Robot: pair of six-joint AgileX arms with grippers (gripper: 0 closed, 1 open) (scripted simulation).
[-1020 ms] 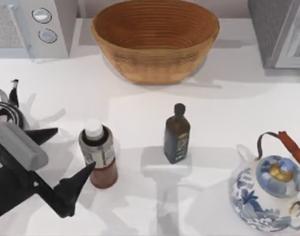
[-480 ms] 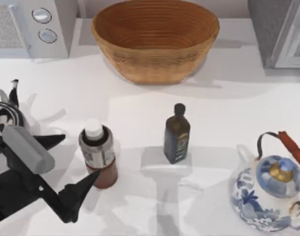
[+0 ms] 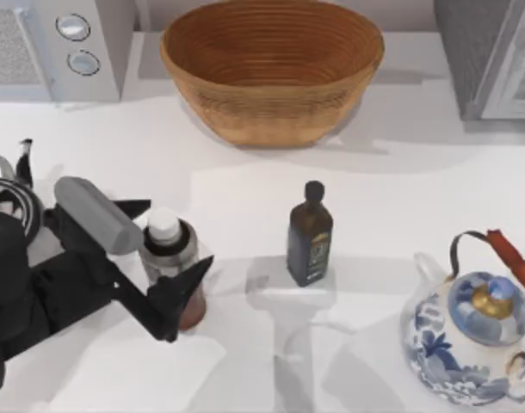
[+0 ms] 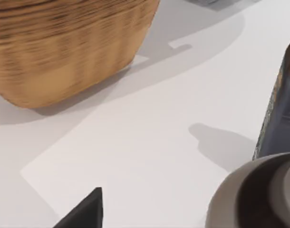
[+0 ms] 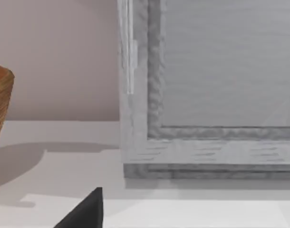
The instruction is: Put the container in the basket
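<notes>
White table [image 3: 392,181] bearing basket [image 3: 272,69], container [image 3: 169,262], dark bottle [image 3: 310,237], teapot [image 3: 469,331].

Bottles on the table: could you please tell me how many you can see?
2. The container stands toward the table's left, between the open fingers of the left end effector. The dark bottle stands near the middle, in front of the basket.

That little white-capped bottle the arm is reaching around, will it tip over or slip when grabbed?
The container stands tall on a narrow base, so a sideways nudge would probably tip it. Its round body may roll if it falls. The left gripper straddles it mid-body, which likely steadies it; the smooth label might slip.
</notes>
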